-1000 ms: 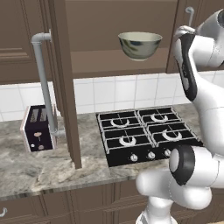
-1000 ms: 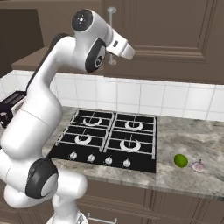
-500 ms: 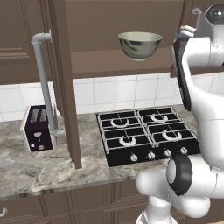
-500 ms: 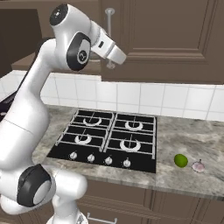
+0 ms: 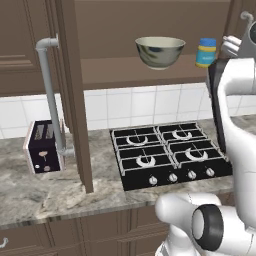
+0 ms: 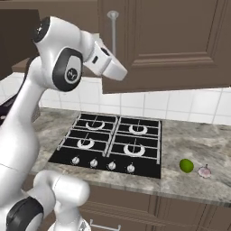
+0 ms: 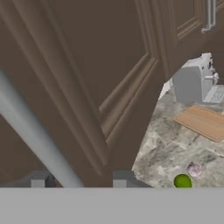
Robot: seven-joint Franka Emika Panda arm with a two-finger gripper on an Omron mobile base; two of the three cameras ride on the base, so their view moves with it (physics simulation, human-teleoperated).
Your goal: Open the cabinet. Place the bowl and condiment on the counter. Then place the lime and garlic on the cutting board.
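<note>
1. Black four-burner gas stove with a front row of round knobs, well below the claw.
2. Dark boxy two-slot toaster, low and far off to the claw's left.
3. White square-tiled backsplash.

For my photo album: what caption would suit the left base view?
Cabinet door swung open, bowl and condiment jar on its shelf.

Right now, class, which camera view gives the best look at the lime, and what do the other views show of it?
The right base view: the lime sits whole and unblocked on the counter, right of the stove, beside the garlic. In the hand view it is a green ball low in the picture, partly cut off at the bottom. The left base view adds nothing on it.
</note>
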